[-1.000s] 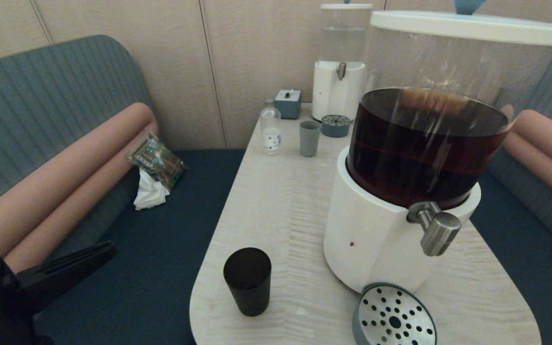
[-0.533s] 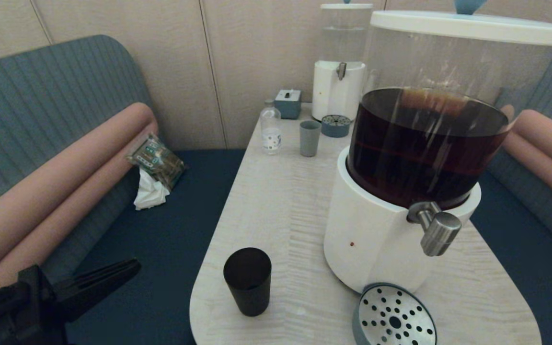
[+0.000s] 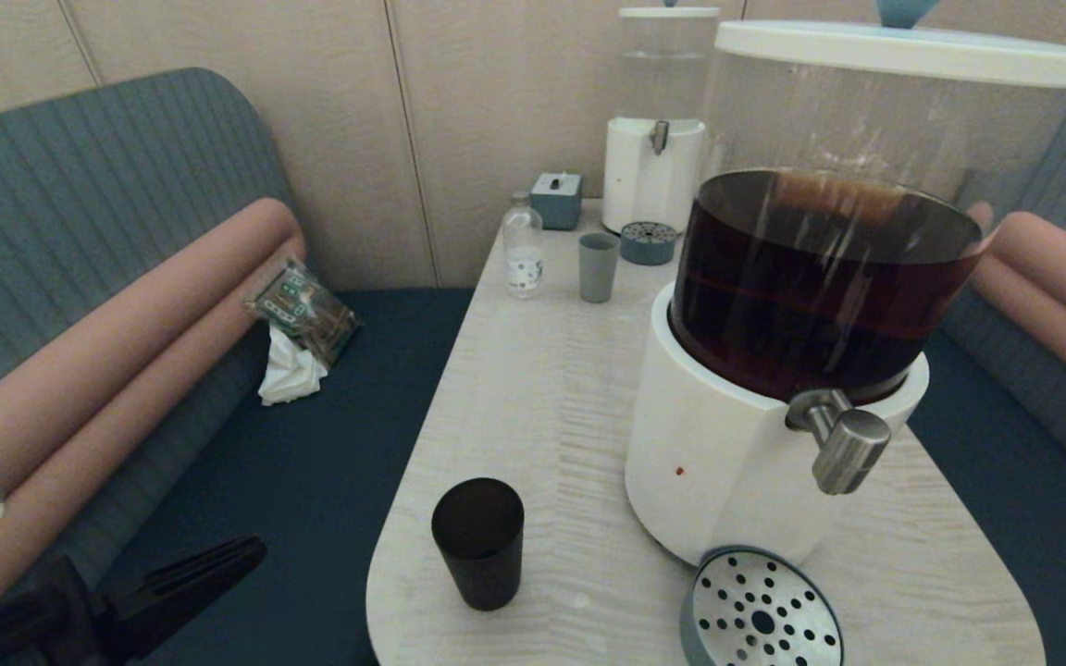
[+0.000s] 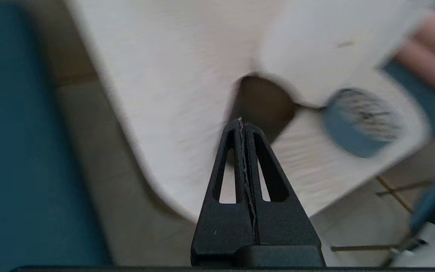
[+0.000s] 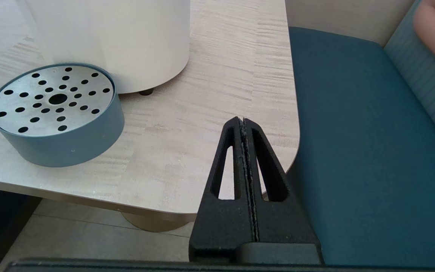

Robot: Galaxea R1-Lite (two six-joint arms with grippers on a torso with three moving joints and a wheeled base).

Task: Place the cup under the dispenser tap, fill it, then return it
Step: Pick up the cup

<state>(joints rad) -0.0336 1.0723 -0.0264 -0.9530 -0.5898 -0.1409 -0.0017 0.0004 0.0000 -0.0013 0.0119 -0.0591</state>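
Table (image 3: 533,388) rounded near edge, cup (image 3: 478,541) lower centre beside it, bare top behind. My left gripper (image 3: 218,564) pinched closed, lower left, off-table. Right gripper (image 5: 243,121) closed, parked off the right corner.

Dispensers: 2 — large (image 3: 774,370), small (image 3: 653,139)
Tumblers: 2 — black cup (image 3: 478,543), grey-blue (image 3: 597,266)
Drip trays: 2 — (image 3: 760,610), (image 3: 648,242)
Bottles: 1 (image 3: 523,250)

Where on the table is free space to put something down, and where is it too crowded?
The widest bare patch is mid-table, bordered by the grey-blue tumbler at the far end, the black cup at the near end and the big dispenser beside it. A narrow strip lies between cup and drip tray. The far end, around the bottle and small dispenser, is crowded.
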